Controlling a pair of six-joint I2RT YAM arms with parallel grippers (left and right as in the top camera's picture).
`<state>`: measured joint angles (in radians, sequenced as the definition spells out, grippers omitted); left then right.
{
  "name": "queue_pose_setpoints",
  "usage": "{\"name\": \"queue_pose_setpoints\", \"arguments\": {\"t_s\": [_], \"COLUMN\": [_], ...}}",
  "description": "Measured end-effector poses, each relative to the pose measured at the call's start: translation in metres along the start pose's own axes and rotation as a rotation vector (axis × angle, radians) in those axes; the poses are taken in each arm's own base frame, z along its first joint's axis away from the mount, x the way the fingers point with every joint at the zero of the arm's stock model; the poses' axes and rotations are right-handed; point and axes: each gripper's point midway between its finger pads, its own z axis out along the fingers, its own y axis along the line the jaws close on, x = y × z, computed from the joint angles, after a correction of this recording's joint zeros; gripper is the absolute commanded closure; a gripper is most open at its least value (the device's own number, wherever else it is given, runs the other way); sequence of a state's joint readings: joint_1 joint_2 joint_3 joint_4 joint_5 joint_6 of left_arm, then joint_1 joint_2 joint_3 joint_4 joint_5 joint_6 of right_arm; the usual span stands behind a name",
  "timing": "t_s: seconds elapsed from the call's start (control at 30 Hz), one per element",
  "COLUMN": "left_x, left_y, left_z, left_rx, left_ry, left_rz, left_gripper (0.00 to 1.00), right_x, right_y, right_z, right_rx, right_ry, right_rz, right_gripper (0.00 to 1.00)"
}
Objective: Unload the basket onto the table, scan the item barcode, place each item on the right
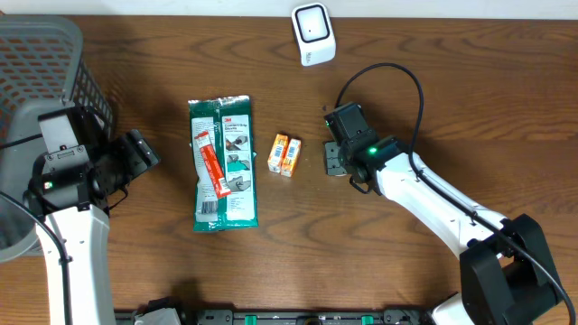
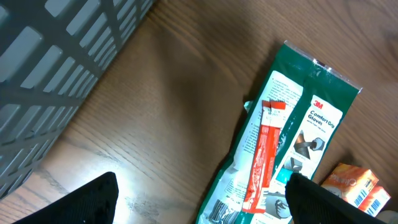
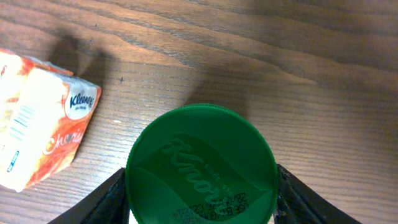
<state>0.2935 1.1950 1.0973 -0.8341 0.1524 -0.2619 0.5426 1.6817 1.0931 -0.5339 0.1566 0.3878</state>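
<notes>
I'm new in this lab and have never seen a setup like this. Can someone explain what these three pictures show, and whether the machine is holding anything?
These are two robot arms at a wooden table, each ending in a two-finger gripper. One picture looks down from above; the other two come from cameras on the wrists. On the table lie a green glove packet, two small orange Kleenex tissue packs and a white scanner; a grey basket stands at the left. The right gripper has its fingers on either side of a green Knorr lid; a firm grip cannot be confirmed. The left gripper is open, holding nothing.
</notes>
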Motion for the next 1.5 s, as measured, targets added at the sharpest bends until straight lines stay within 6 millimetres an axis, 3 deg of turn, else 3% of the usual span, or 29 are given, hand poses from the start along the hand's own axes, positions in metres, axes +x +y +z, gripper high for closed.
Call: {"name": "queue_pose_setpoints", "arguments": {"t_s": [0.17, 0.33, 0.43, 0.67, 0.77, 0.87, 0.97, 1.13, 1.3, 1.4, 1.5], "left_x": [0.000, 0.000, 0.000, 0.000, 0.000, 0.000, 0.000, 0.000, 0.000, 0.000, 0.000], "left_y": [0.000, 0.000, 0.000, 0.000, 0.000, 0.000, 0.000, 0.000, 0.000, 0.000, 0.000], "left_z": [0.000, 0.000, 0.000, 0.000, 0.000, 0.000, 0.000, 0.000, 0.000, 0.000, 0.000], "left_rx": [0.000, 0.000, 0.000, 0.000, 0.000, 0.000, 0.000, -0.001, 0.000, 0.000, 0.000], "left_ry": [0.000, 0.000, 0.000, 0.000, 0.000, 0.000, 0.000, 0.001, 0.000, 0.001, 0.000], "left_rz": [0.000, 0.000, 0.000, 0.000, 0.000, 0.000, 0.000, 0.000, 0.000, 0.000, 0.000], "left_gripper": [0.14, 0.14, 0.14, 0.14, 0.14, 0.14, 0.14, 0.13, 0.13, 0.14, 0.13], "right_x": [-0.001, -0.001, 0.002, 0.003, -0.004, -0.021, -0.051, -0.094, -0.110, -0.113, -0.108], "right_y": [0.001, 0.001, -0.001, 0.000, 0.001, 0.002, -0.003, -0.028, -0.059, -0.072, -0.081], "right_z": [0.000, -0.001, -0.001, -0.003, -0.018, -0.051, -0.101, -0.190, -0.266, -0.294, -0.301], "right_rx": [-0.003, -0.003, 0.004, -0.006, -0.019, -0.058, -0.108, -0.157, -0.148, -0.135, -0.115], "right_ry": [-0.001, -0.002, 0.009, 0.016, -0.017, -0.077, -0.158, -0.233, -0.248, -0.243, -0.192], "right_rz": [-0.089, -0.148, -0.171, -0.191, -0.189, -0.152, -0.085, 0.025, 0.115, 0.150, 0.172], "right_gripper": [0.44, 0.36, 0.30, 0.01, 0.01, 0.01, 0.06, 0.09, 0.01, 0.01, 0.01]}}
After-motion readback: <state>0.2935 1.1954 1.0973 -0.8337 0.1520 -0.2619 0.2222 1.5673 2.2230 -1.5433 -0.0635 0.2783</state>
